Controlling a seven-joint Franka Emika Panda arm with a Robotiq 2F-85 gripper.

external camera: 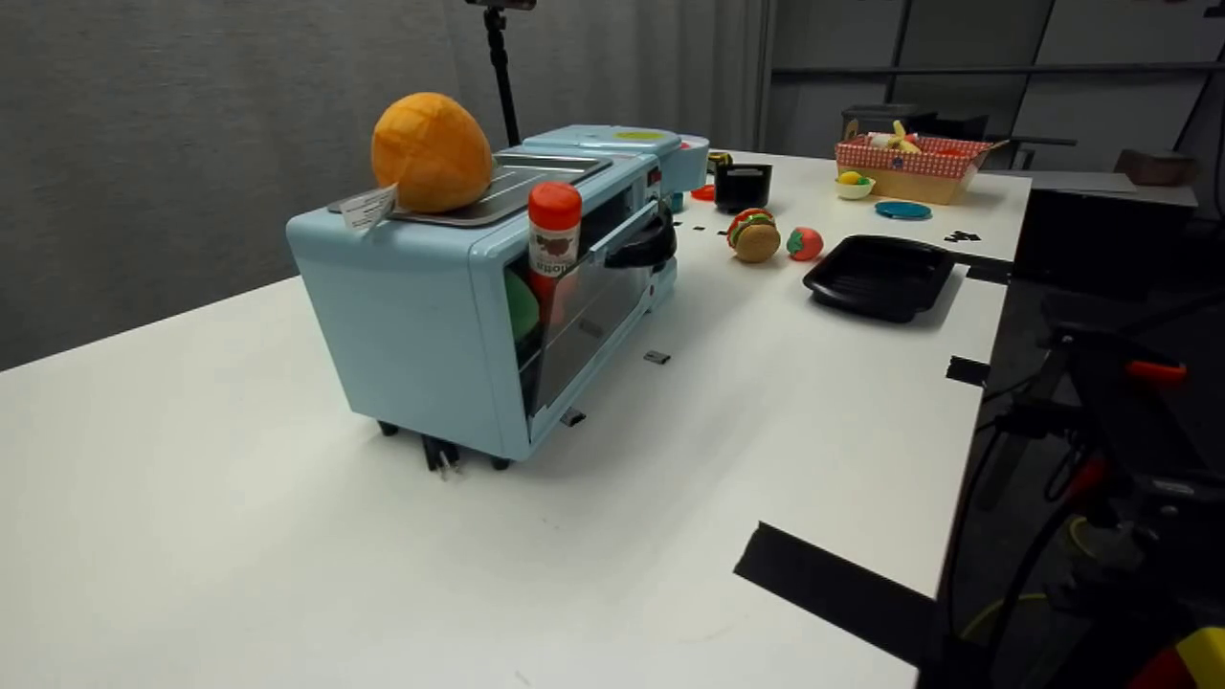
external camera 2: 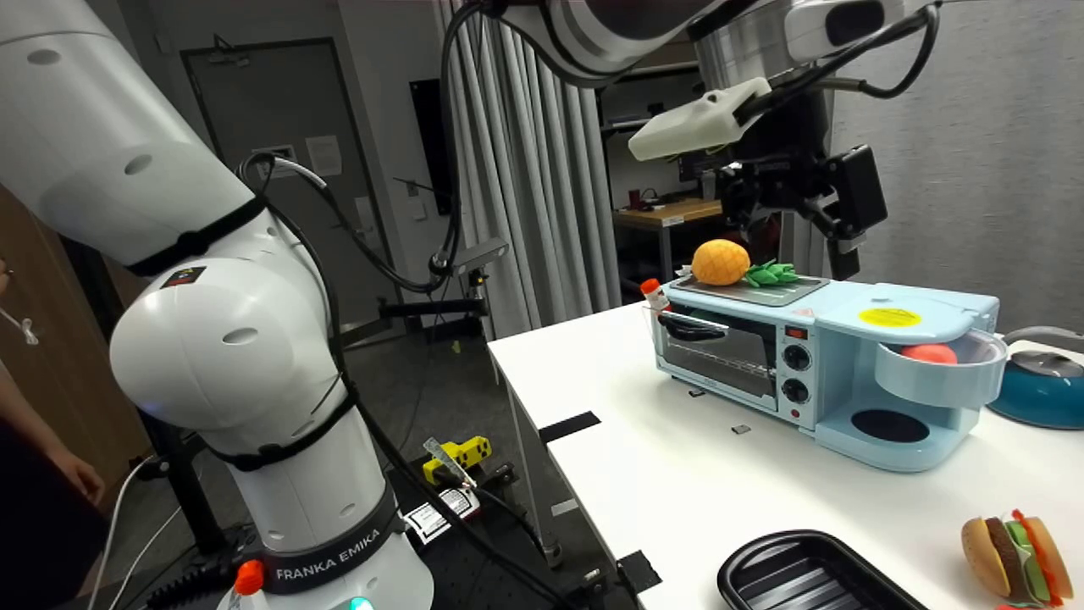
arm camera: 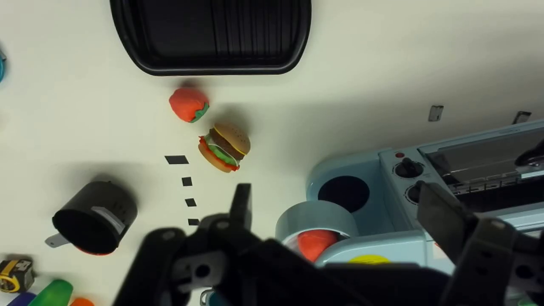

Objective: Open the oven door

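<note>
The light blue toaster oven (external camera: 412, 325) stands on the white table. Its oven door (external camera: 589, 335), a clear window with a black handle (external camera: 651, 241), leans a little outward at the top. A red-capped bottle (external camera: 554, 230) sticks up through the gap between door and oven. The door (external camera 2: 720, 356) also shows in an exterior view, and partly at the right edge of the wrist view (arm camera: 488, 157). My gripper (external camera 2: 794, 241) is open and empty above the oven's top, apart from the door. It shows in the wrist view (arm camera: 338, 208) and is out of view in an exterior view.
An orange plush pineapple (external camera 2: 720, 263) lies on the oven's metal top tray (external camera 2: 800, 292). A light blue bowl (external camera 2: 940, 377) juts from the oven's side. A black pan (arm camera: 216, 38), a toy burger (arm camera: 224, 147), a strawberry (arm camera: 188, 105) and a black pot (arm camera: 95, 216) are on the table.
</note>
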